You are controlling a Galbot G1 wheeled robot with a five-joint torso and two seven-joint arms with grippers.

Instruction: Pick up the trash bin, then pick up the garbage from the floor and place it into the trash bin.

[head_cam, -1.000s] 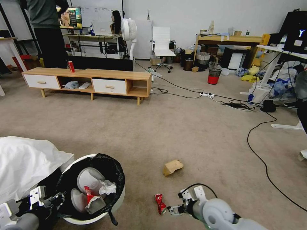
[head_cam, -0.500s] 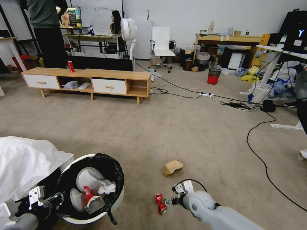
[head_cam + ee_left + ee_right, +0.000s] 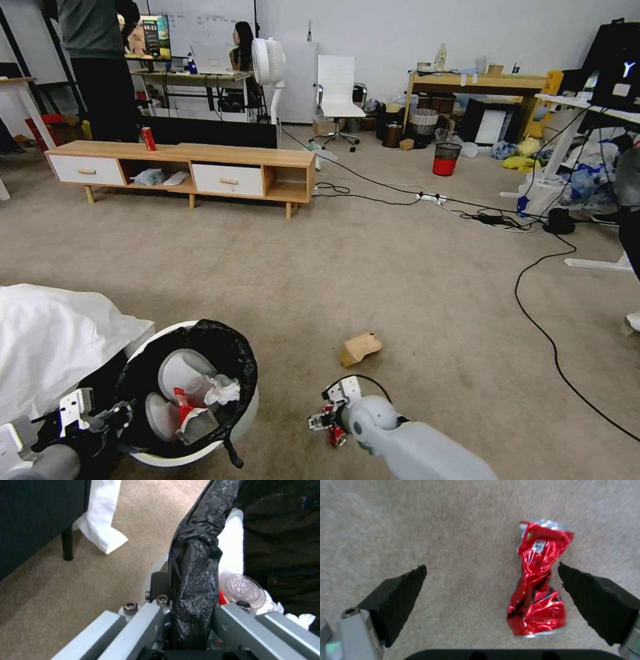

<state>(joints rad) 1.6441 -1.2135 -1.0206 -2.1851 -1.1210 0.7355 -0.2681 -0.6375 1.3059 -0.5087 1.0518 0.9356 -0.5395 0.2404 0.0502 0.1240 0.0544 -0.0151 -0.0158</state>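
The white trash bin [image 3: 248,415], lined with a black bag [image 3: 196,562], hangs at the lower left with my left gripper [image 3: 110,417] shut on its bagged rim; the wrist view shows that gripper [image 3: 191,625] clamping the rim. Inside lie a red-white wrapper [image 3: 183,401] and a white tissue [image 3: 224,390]. A crushed red can [image 3: 336,435] lies on the carpet. My right gripper [image 3: 325,420] hovers over it, open. In the right wrist view the can [image 3: 538,585] lies between the spread pads [image 3: 403,592], nearer one of them. A crumpled brown paper bag [image 3: 360,347] lies just beyond.
A white cloth [image 3: 53,340] drapes furniture at the left beside the bin. A black cable [image 3: 553,337] snakes over the carpet on the right. Farther off stand a low wooden cabinet [image 3: 187,170] with an upright red can [image 3: 148,139] and a red-and-black mesh wastebasket [image 3: 446,159].
My right arm has swung left, bringing its gripper from beside the crushed can to right over it. The left gripper and the bin have stayed put.
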